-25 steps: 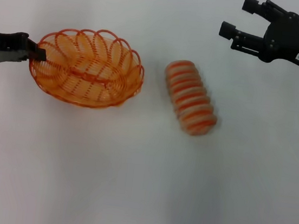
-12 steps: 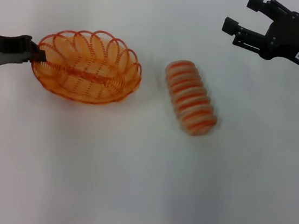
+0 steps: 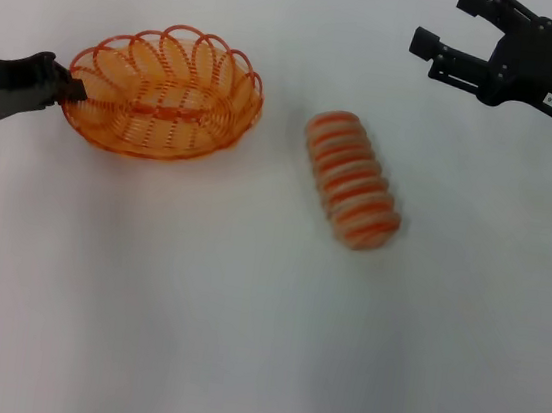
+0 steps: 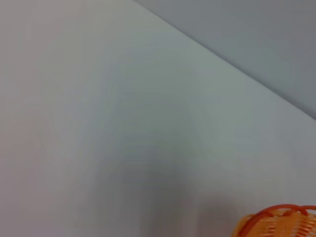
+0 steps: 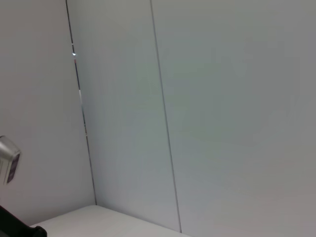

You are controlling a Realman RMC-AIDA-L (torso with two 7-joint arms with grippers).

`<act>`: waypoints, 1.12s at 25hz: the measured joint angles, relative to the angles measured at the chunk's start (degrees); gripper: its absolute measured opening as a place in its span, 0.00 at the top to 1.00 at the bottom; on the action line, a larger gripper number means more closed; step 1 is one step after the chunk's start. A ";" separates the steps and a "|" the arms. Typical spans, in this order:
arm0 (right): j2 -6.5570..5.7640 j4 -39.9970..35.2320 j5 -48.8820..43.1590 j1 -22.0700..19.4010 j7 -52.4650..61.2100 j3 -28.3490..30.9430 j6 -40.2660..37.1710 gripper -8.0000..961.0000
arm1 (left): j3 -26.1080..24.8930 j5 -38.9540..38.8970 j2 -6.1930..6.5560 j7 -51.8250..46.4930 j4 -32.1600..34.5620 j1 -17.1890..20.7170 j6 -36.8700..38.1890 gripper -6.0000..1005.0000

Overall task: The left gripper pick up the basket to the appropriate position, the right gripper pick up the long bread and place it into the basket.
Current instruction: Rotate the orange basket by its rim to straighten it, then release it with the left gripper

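The basket (image 3: 164, 92) is a shallow oval of orange wire loops with a scalloped rim, sitting at the left of the white table (image 3: 193, 307). The long bread (image 3: 352, 180) is a tan loaf with orange-red crosswise stripes, lying well apart to the basket's right. The left gripper (image 3: 67, 90) is closed on the basket's left rim. The right gripper (image 3: 444, 31) hangs beyond the bread, fingers spread wide, touching nothing.
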 joint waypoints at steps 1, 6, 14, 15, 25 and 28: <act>0.00 0.04 0.01 0.00 -0.09 -0.02 0.00 0.05 | 0.34 -0.43 0.00 -0.19 -0.29 0.29 -0.70 0.92; 0.00 0.53 0.03 0.24 -0.49 -0.10 0.23 0.06 | 2.13 -1.44 0.08 -0.92 -0.96 1.14 -3.17 0.92; 0.00 0.53 0.03 0.68 -0.49 -0.12 0.62 0.06 | 2.23 -1.65 0.23 -0.93 -0.87 1.11 -3.91 0.92; 0.00 0.52 0.03 0.71 -0.49 -0.11 0.71 0.06 | 2.24 -1.65 0.23 -0.93 -0.92 1.15 -3.97 0.92; 0.00 0.59 0.06 1.25 -0.47 -0.43 1.69 0.06 | 2.24 -1.66 0.20 -0.54 -1.35 1.55 -4.01 0.90; 0.00 0.59 0.08 1.33 -0.47 -0.44 1.93 0.06 | 2.24 -1.66 0.26 -0.26 -2.05 1.46 -3.87 0.88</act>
